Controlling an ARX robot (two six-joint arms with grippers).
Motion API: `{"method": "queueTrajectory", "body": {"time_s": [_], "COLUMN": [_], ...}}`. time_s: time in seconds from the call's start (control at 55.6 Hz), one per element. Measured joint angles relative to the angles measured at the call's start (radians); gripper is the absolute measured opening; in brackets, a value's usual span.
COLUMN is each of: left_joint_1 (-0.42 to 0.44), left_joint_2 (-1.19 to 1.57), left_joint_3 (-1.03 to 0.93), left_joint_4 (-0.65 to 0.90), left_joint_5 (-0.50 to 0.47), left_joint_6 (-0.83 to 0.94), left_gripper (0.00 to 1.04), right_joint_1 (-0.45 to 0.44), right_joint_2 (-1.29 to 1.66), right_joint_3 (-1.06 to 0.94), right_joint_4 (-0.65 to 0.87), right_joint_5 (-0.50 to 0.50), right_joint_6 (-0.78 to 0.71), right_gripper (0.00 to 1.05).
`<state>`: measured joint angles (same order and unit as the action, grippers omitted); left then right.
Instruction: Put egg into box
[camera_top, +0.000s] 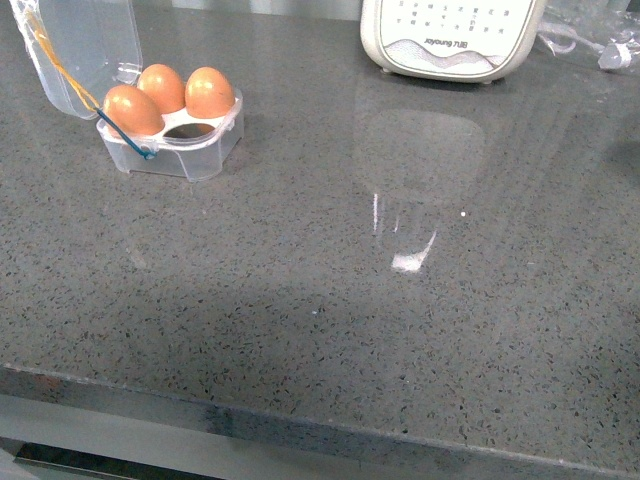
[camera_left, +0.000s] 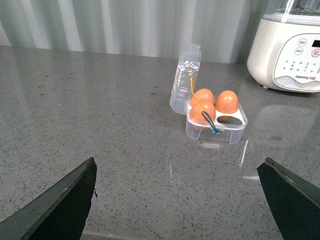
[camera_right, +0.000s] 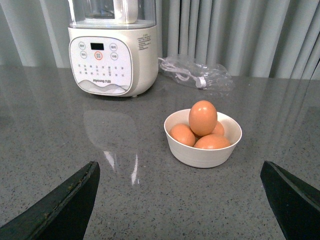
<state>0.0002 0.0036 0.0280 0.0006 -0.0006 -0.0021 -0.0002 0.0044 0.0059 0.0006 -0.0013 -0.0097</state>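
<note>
The clear box stands at the far left of the counter with its lid open and upright. Three orange-brown eggs sit in its cups and the near right cup is empty. The left wrist view shows the box ahead of my open, empty left gripper. Several more eggs, one on top, lie in a white bowl ahead of my open, empty right gripper. Neither gripper nor the bowl shows in the front view.
A large white appliance stands at the back of the grey counter and also shows in the right wrist view. A crumpled clear plastic bag lies behind the bowl. The counter's front edge runs along the near side.
</note>
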Motion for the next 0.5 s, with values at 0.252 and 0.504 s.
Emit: {"method": "queueTrajectory", "body": {"time_s": [0.252, 0.504], "left_joint_1": [0.000, 0.000], "left_joint_2": [0.000, 0.000], "left_joint_3": [0.000, 0.000], "left_joint_4": [0.000, 0.000], "left_joint_5": [0.000, 0.000], "left_joint_6": [0.000, 0.000], "left_gripper": [0.98, 0.98], "right_joint_1": [0.000, 0.000], "right_joint_2": [0.000, 0.000], "right_joint_3": [0.000, 0.000], "right_joint_4": [0.000, 0.000], "right_joint_5": [0.000, 0.000], "right_joint_6": [0.000, 0.000], "right_gripper": [0.97, 0.97]}}
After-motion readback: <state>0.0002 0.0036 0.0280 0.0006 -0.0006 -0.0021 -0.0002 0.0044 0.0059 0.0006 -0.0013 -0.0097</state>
